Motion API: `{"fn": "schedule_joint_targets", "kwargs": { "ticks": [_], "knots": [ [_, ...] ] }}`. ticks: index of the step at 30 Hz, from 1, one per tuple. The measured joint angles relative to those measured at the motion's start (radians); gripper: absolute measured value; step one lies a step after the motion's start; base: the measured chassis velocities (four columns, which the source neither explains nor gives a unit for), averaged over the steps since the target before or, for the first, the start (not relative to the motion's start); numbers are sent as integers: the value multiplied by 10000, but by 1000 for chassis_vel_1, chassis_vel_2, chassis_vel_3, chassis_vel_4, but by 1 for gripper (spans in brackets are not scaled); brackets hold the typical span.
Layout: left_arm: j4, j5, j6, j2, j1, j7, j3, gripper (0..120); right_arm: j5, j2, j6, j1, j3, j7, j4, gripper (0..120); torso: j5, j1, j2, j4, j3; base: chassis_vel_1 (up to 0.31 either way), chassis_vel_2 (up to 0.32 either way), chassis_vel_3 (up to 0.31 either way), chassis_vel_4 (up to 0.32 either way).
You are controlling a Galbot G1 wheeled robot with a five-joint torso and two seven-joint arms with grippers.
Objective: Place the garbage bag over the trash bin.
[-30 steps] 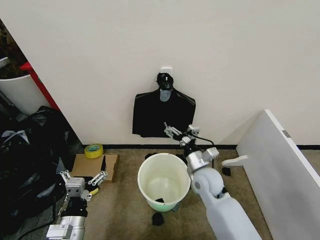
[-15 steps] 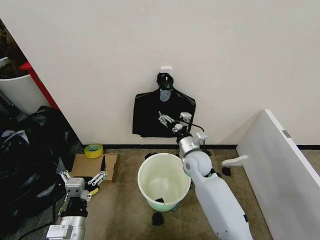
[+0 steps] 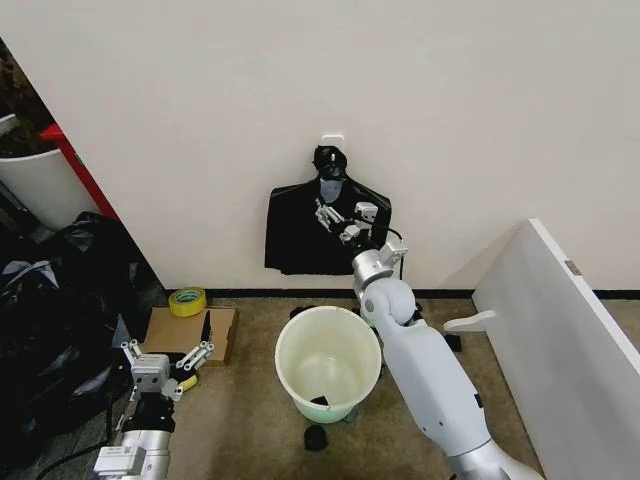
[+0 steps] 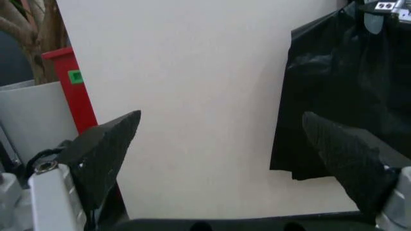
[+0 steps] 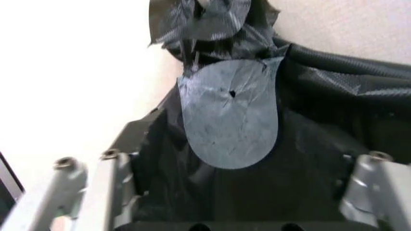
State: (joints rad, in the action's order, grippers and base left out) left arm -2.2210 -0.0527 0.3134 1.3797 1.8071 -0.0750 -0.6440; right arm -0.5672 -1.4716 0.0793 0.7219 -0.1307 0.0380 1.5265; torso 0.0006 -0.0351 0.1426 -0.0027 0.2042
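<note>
The right gripper, jaws spread, is raised against the garbage bag hanging on the wall above the trash bin. The left gripper is also raised, open, beside a cardboard box.

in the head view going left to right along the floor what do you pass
Black sacks → left gripper → tape roll on the cardboard box → trash bin → white panel. Behind the bin, the open right gripper reaches up to the black bags hanging on the wall.
</note>
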Motion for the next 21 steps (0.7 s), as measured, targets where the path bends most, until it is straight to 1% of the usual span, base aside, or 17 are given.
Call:
{"fn": "schedule_joint_targets", "kwargs": {
  "ticks": [1,2,3,8,9,10,14,15,18,21],
  "knots": [
    [6,3,15,-11,13,-4,0,99,4,3,10,-32,17,-1,-34,58,0,0,0,1,0,0,0,0,0],
    [6,3,15,-11,13,-4,0,99,4,3,10,-32,17,-1,-34,58,0,0,0,1,0,0,0,0,0],
    [7,6,27,-26,24,-7,-1,99,5,5,19,-62,24,-9,-48,55,-1,0,0,1,0,0,0,0,0],
    [0,12,32,-7,24,-20,1,99,1,58,22,-118,24,-92,4,33,0,0,0,1,0,0,0,0,0],
    [0,12,32,-7,24,-20,1,99,1,58,22,-118,24,-92,4,33,0,0,0,1,0,0,0,0,0],
    [-5,18,32,2,23,-22,12,99,1,76,26,-101,22,-105,33,30,-1,0,0,0,0,0,0,0,0],
    [-15,34,32,-17,35,-32,54,99,76,146,37,37,16,-168,168,11,0,0,0,0,0,0,0,0,0],
    [-15,34,32,-17,35,-32,54,99,76,146,37,37,16,-168,168,11,0,0,0,0,0,0,0,0,0],
    [-13,35,42,-66,41,-36,52,99,135,227,75,188,-4,-193,278,0,0,0,0,1,0,0,0,0,0],
    [-13,33,45,-51,22,-45,57,99,174,377,77,448,0,-207,566,0,1,0,0,1,0,0,0,0,0]
  ]
}}
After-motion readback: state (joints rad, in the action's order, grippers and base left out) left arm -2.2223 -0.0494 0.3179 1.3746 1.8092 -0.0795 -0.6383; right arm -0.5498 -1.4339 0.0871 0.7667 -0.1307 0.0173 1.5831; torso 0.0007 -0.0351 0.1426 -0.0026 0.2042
